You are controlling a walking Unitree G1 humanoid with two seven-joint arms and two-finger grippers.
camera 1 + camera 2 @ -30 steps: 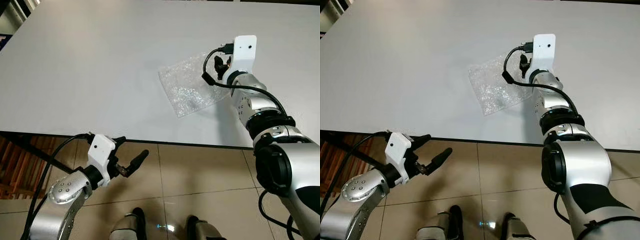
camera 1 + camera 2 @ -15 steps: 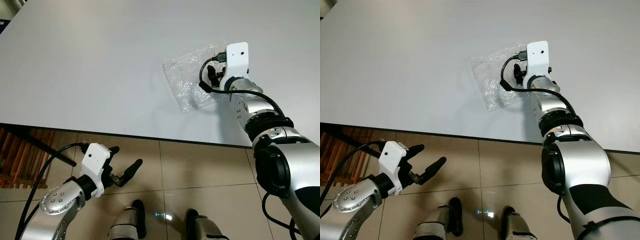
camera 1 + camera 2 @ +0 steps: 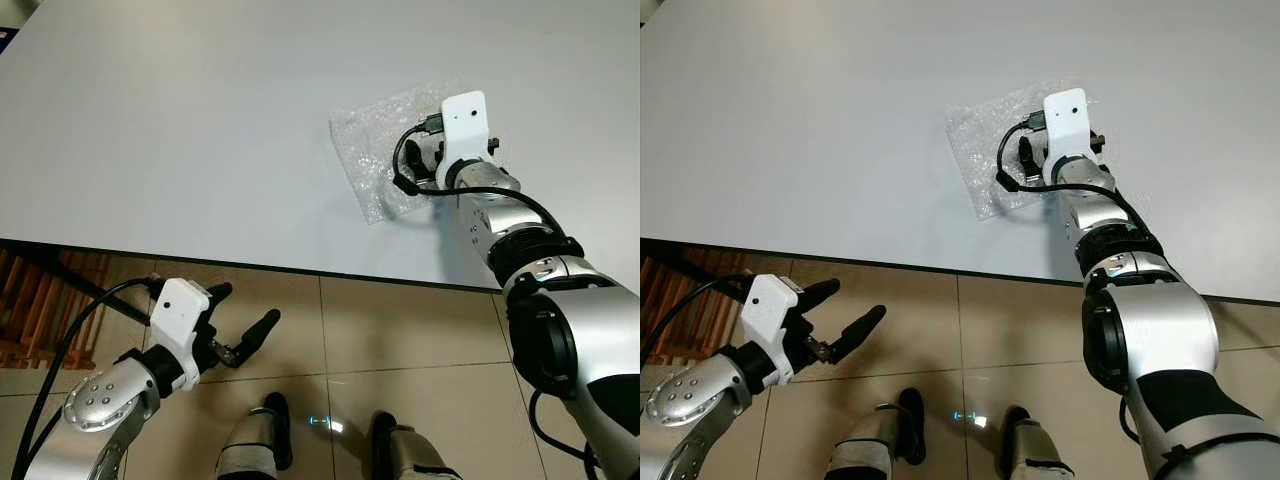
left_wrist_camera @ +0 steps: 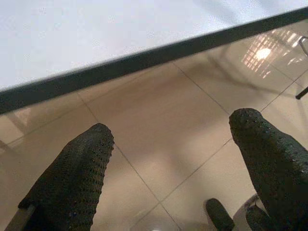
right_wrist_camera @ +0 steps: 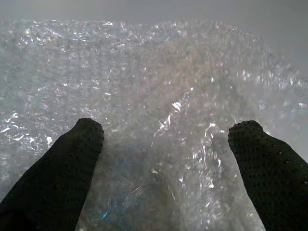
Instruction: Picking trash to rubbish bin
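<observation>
Over the bubble wrap (image 5: 159, 120) on the table (image 3: 180, 120), right pincer (image 5: 166, 139) spread.

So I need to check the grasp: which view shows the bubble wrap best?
The right wrist view: the bubble wrap lies close-up between the right claw's open fingers. Both eye views show it as a small sheet on the white table, partly covered by the right wrist.

Right gripper (image 3: 1035, 160) down over clear bubble wrap (image 3: 985, 150) on white table (image 3: 820, 120), fingers hidden behind its white wrist block. Left gripper (image 3: 835, 310) below table edge over tan tiled floor (image 3: 990, 330), fingers spread apart
</observation>
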